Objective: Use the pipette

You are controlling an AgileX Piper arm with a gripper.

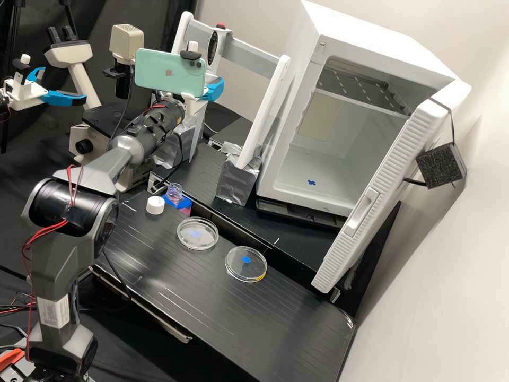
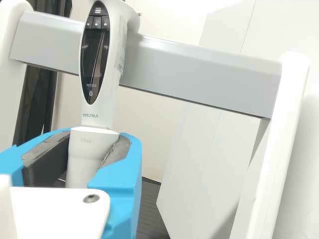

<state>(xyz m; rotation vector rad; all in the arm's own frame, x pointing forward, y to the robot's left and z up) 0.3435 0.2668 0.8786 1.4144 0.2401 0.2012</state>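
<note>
At the rack behind the bench, the gripper (image 1: 213,89) shows a blue finger beside the phone, low on the pipette (image 1: 213,49). The pipette is white with a dark oval display and a red top, upright against the grey crossbar. In the wrist view the gripper (image 2: 94,139) is shut on the narrower part of the pipette (image 2: 115,55) below its display, grey pads (image 2: 117,151) on both sides. The pipette's tip end is hidden. On the bench lie two clear round dishes, one (image 1: 197,234) nearer the rack and another (image 1: 246,264) with a yellow mark on its rim.
The rack's crossbar (image 2: 199,72) runs between white posts (image 2: 284,149). A white open-doored cabinet (image 1: 344,32) stands right of the rack. A white cap (image 1: 155,205) and a clear coil-like container (image 1: 174,192) are at the bench's far left, near a microscope (image 1: 79,55).
</note>
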